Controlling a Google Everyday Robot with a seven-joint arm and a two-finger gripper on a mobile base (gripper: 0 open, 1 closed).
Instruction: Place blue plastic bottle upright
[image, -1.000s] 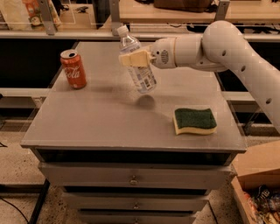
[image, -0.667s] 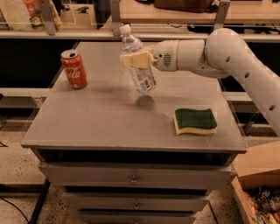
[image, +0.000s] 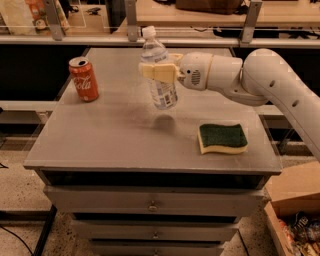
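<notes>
Blue plastic bottle (image: 162, 92) hangs in the air over the middle of the grey table (image: 110, 135), and I see its base clear of the surface, with a soft shadow on the tabletop right under it. It is nearly upright, leaning a little so the white cap (image: 148, 32) points up and slightly to the left. The gripper (image: 151, 69) reaches in from the right at the end of the white arm (image: 260, 75), and its cream-coloured fingers (image: 156, 72) are clamped across the bottle's upper body, just below the shoulder; one finger crosses the front and the other shows behind the clear plastic. The label with dark print sits below the grip.

A red Coca-Cola can (image: 83, 79) stands upright near the table's left edge, well apart from the bottle. A green and yellow sponge (image: 222, 138) lies flat on the right side of the table, nearer the front edge, below the arm. Drawers (image: 152, 200) run beneath the tabletop, and a cardboard box (image: 295, 190) sits on the floor at the lower right.
</notes>
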